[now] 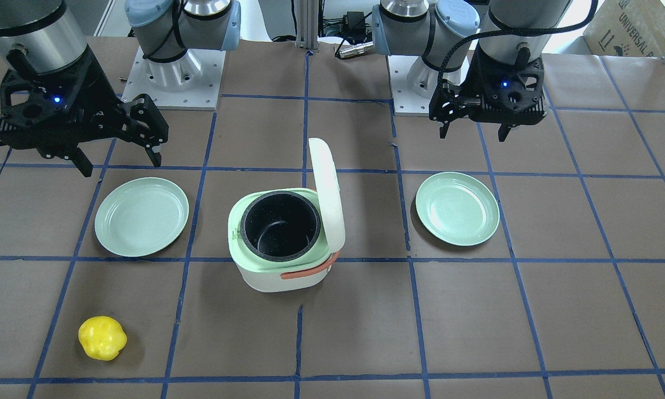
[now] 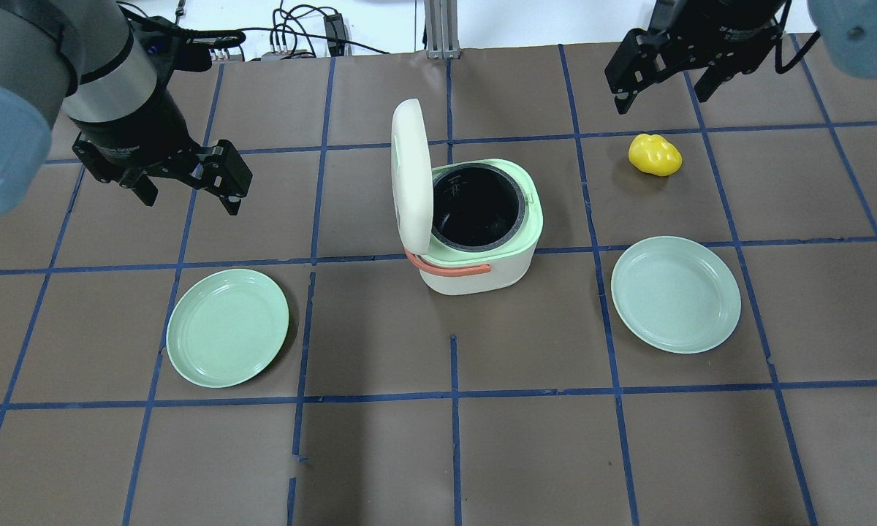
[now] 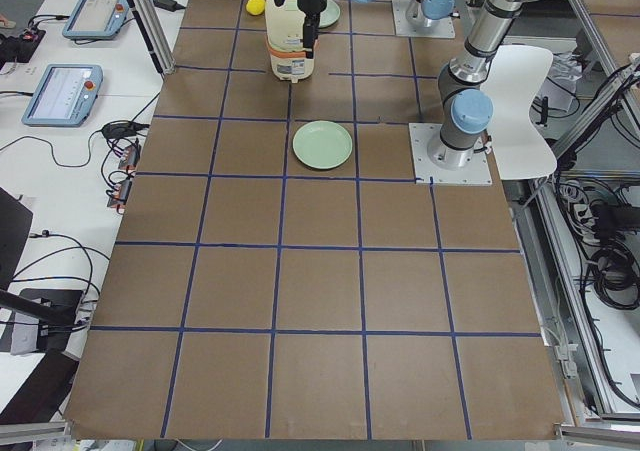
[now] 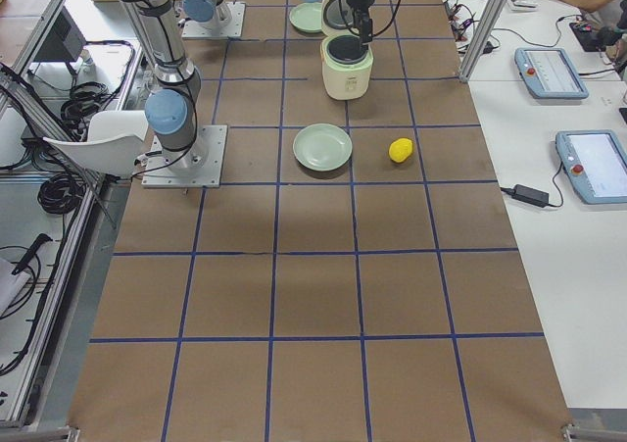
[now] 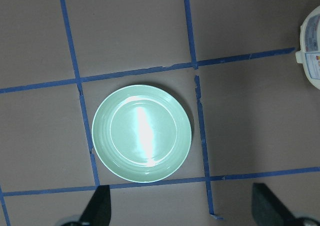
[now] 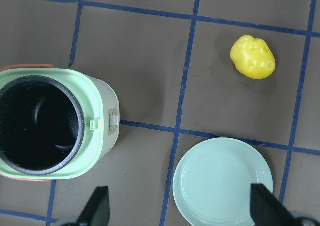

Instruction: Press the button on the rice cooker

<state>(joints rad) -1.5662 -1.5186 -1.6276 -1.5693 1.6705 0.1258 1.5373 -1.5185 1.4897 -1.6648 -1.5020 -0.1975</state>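
Note:
The white and mint rice cooker (image 2: 482, 274) stands mid-table with its lid (image 2: 411, 175) raised upright and its black inner pot empty. A small mint latch tab (image 6: 96, 124) sits on its rim, on the side facing my right arm. My left gripper (image 2: 190, 199) hovers open and empty above the table, left of the cooker and nearer to me. My right gripper (image 2: 661, 95) hovers open and empty at the far right, above a mint plate. Neither gripper touches the cooker. The cooker's edge shows in the left wrist view (image 5: 312, 50).
A mint plate (image 2: 227, 327) lies left of the cooker, below my left gripper (image 5: 182, 208). Another mint plate (image 2: 675, 294) lies to the right, seen under my right gripper (image 6: 181, 208). The brown table has a blue tape grid.

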